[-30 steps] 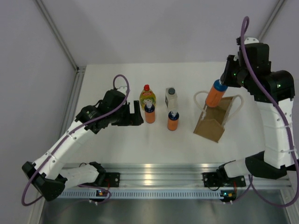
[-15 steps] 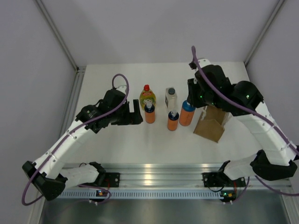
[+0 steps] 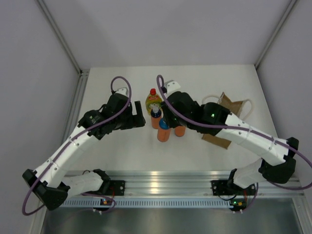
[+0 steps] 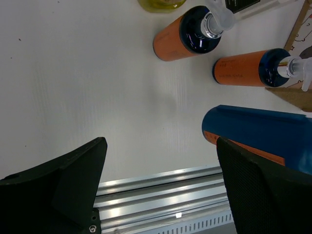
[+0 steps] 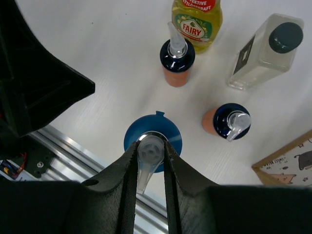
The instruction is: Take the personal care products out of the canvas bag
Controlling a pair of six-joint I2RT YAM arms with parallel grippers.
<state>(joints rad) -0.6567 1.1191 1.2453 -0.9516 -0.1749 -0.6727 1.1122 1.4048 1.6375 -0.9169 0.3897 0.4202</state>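
My right gripper (image 5: 151, 148) is shut on the clear pump head of an orange bottle with a blue top (image 3: 164, 131), held upright in front of the other bottles. I cannot tell if it touches the table. It also shows in the left wrist view (image 4: 258, 131). Two more orange bottles (image 3: 156, 118) (image 3: 180, 130) stand behind it, near the yellow-green bottle (image 3: 154, 100). The whitish bottle (image 5: 265, 44) is hidden by my right arm in the top view. The canvas bag (image 3: 230, 112) sits to the right. My left gripper (image 3: 140, 117) is open and empty, just left of the bottles.
The aluminium rail (image 3: 161, 183) runs along the table's near edge. My right arm (image 3: 234, 129) stretches across the table from the right, over the bag. Grey walls stand on both sides.
My right gripper has carried the orange bottle from above the bag leftward and down to the front of the bottle group. The left arm has barely moved.
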